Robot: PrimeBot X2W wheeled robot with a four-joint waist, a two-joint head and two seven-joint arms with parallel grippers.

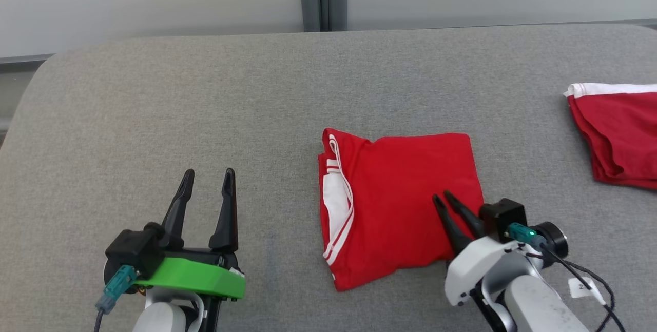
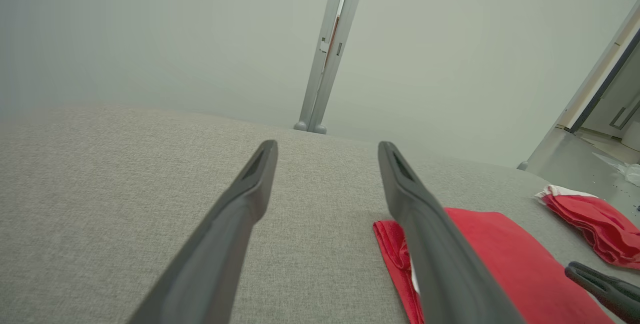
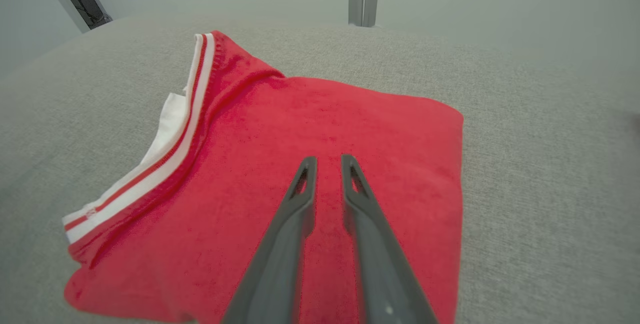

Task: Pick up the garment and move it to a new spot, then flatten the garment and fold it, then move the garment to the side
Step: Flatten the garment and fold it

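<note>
1. The garment [image 1: 395,193], red with white trim [image 1: 339,209], lies just right of centre in the head view. It rests on the grey cloth-covered tabletop [image 1: 205,91] as a compact, roughly square packet with several layers stacked at its left edge.
2. Judging by that shape, the pick-up, flattening and folding look done. The edges are fairly tidy, though the upper left corner bulges a little.
3. What seems left is the last part, moving the folded packet to the side.
4. The right gripper [image 1: 442,196] comes in from the lower right of the head view, tips over the packet's lower right part. Its fingers are drawn close, with a narrow slit between them. No cloth shows bunched in that slit, and I cannot tell whether any is nipped or whether the tips touch the fabric.
5. The left gripper [image 1: 209,173] sits at the lower left, fingers spread wide and empty. It is over bare tabletop, well apart from the garment.
6. A second red piece [image 1: 618,132] with a white band lies at the right edge, which may mark the side spot.
</note>
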